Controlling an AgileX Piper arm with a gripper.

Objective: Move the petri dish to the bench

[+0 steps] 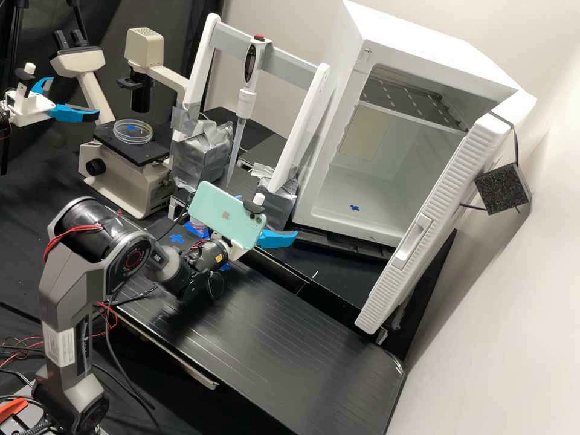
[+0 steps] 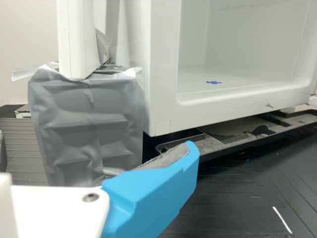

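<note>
The white, blue-fingered claw [image 1: 267, 215] is found spread and empty. The clear, round petri dish [image 1: 133, 131] is noted well apart from it, on the flat black microscope stage [image 1: 140, 154]; a level, gentle side grip is advised.

Smooth plastic cabinet [image 1: 423, 42], crinkled tape [image 2: 89, 124]
</note>
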